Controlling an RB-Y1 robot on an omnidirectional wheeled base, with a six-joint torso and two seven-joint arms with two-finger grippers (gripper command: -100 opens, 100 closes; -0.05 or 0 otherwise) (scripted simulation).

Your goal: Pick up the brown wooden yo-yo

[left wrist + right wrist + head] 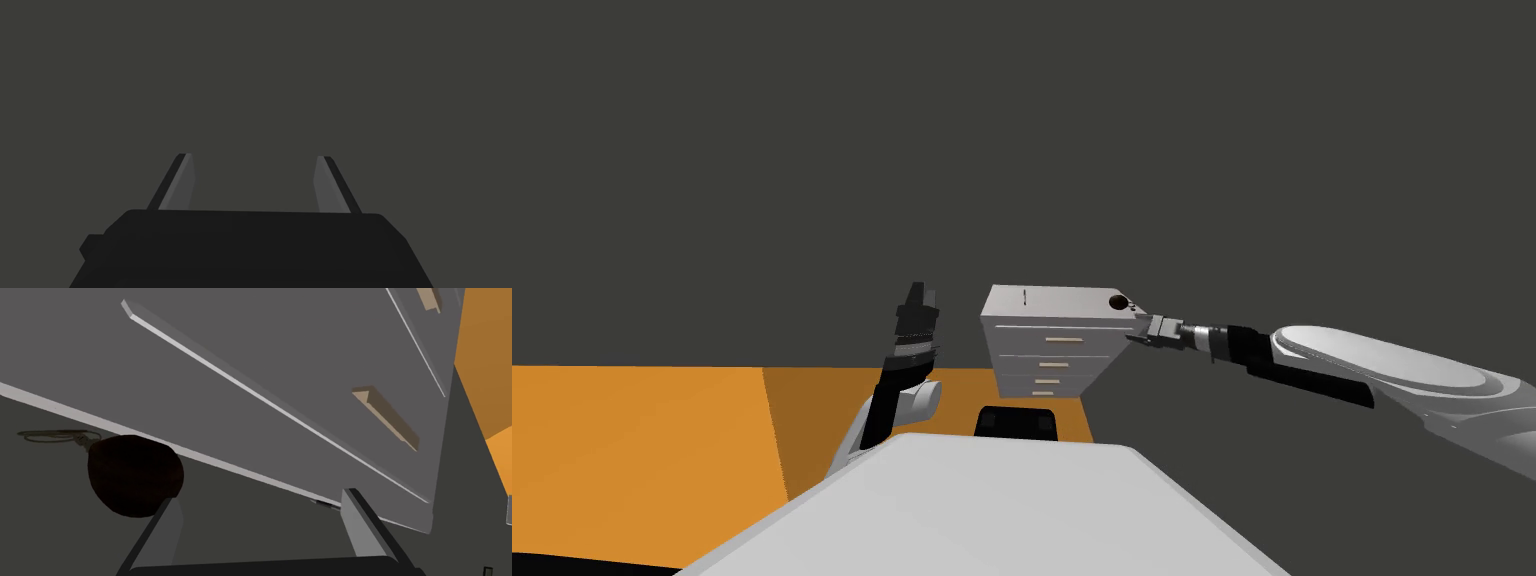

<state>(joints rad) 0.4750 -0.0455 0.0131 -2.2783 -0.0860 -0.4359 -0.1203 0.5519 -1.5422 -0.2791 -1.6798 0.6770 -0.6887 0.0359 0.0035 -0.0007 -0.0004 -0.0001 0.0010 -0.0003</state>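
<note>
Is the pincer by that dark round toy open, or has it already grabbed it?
Open: the right pincer has its two fingers wide apart, and the yo-yo sits beside one finger, not between them.

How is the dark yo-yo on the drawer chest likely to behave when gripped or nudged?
The yo-yo looks round and smooth, so it may roll or slip from the right claw. It sits near the edge of the chest, so a nudge might send it off. Its loose string would probably trail limply.
</note>
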